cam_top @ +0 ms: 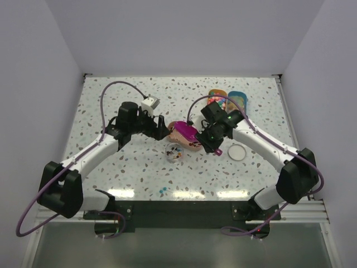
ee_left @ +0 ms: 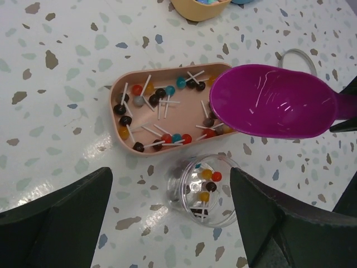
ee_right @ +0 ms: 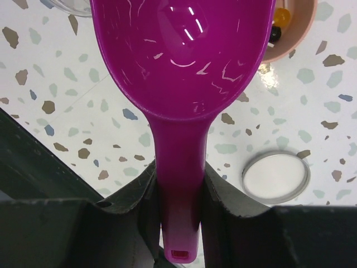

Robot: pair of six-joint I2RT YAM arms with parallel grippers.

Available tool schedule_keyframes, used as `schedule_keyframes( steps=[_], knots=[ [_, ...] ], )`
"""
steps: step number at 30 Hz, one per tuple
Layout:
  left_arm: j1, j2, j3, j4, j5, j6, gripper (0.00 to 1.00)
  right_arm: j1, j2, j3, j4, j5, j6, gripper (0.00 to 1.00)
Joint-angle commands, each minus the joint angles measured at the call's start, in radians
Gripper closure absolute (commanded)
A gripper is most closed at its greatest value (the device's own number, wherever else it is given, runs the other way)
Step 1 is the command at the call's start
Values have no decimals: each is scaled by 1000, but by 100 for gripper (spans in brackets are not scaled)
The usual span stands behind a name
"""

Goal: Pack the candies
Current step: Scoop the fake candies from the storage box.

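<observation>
Purple plastic scoop point(ee_left: 273, 100), its bowl empty and scuffed inside, hangs over the right end of the tray point(ee_left: 118, 85). Right jaws are clamped on its handle from both sides, plain in the right wrist view. Left jaws stand wide apart, holding nothing, poised by the left end of the tray.

Location of the candies point(ee_left: 159, 95): most lie loose in the shallow tan-pink tray on the desk point(ee_left: 56, 128). A handful already sit in the cup, which stands upright just beside the tray's near edge. The cup's lid point(ee_right: 276, 178) lies flat on the desk, well apart to the right.

Handling, as a judgement: each piece is a tiny hard ball on a thin white stick — very light, stiff, round enough to roll and smooth enough to slip. The sticks cross and tangle, so pieces will likely come up in clumps or catch on the scoop's lip. They are too small for these jaws to pinch singly. The scoop is the sound way to take them, pushed low along the tray floor and lifted level.

The cup looks light and liable to tip or skid when nudged. Any hold on it belongs across the side wall below the rim, not over the mouth. Pouring calls for a slow tilt — sticks may tangle at the wide opening.
</observation>
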State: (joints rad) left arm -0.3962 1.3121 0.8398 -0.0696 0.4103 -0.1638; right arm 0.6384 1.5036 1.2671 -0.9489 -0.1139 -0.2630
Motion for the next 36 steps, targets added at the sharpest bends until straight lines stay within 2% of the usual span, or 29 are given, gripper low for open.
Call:
schedule_keyframes(
  steps=[1,6,10,16,25,36],
  knots=[
    [-3,3,73,54,97,-65,9,0,-55,-43,81,-61,-18,100],
    [-3,-1,84,87,97,-52,11,0,-52,-54,90,-64,-21,100],
    [-1,35,99,82,64,-158,12,0,-65,-67,122,-64,-28,100],
    [0,121,176,71,88,-267,20,0,-92,-123,191,-69,-25,100],
    [-3,243,242,74,199,-382,41,1,-125,-195,289,-105,-30,100],
    [-3,294,269,-6,259,-364,66,1,-128,-222,340,-109,-42,100]
  ],
)
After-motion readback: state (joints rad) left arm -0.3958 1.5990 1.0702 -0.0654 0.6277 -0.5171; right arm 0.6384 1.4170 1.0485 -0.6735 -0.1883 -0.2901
